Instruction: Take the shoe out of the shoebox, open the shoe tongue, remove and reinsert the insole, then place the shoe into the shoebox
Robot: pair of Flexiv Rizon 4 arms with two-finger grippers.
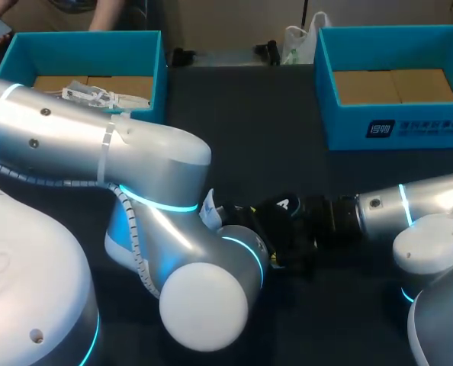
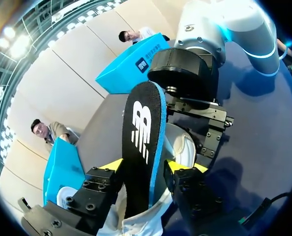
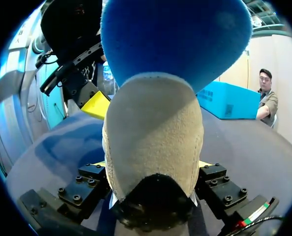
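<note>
my right gripper is clamped on the shoe: a finger presses each side of its pale suede end, with a black patch nearest the wrist and blue fabric rising ahead. the shoe is out of both boxes, held low over the dark table at its near middle, between my two arms. my left elbow hides most of it from the head camera.

my left gripper meets it from the left. the black insole with its blue edge stands up between those yellow tips, which pinch it by its two long edges. its lower end sinks into white shoe material under the gripper. a large white logo is printed on the insole's face; i leave it unread.

the left shoebox sits at the far left with something white lying inside. the right shoebox sits at the far right, showing a brown floor. its near wall carries a black square mark with small characters beside it.
</note>
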